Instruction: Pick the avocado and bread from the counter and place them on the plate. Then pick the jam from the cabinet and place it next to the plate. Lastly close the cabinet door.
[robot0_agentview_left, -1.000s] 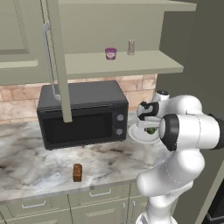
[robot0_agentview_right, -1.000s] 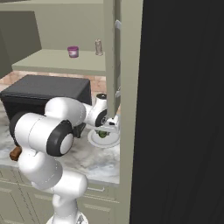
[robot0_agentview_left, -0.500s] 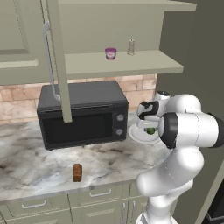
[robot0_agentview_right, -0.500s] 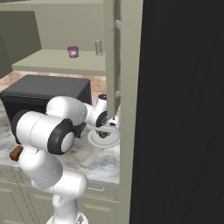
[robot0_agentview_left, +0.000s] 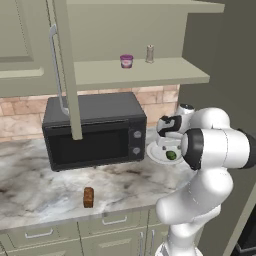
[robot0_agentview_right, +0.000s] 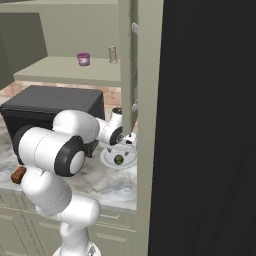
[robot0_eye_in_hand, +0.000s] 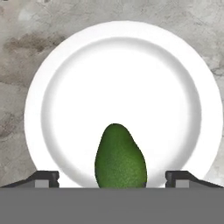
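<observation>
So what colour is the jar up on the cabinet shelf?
The jam is purple-magenta with a pale label, clearest in the left base view.

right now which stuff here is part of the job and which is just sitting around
Part of the job:
- avocado, lying on the plate
- bread, upright on the counter
- jam, on the cabinet shelf
- cabinet door, standing open

Just sitting around:
- microwave
- shaker, beside the jam
</observation>
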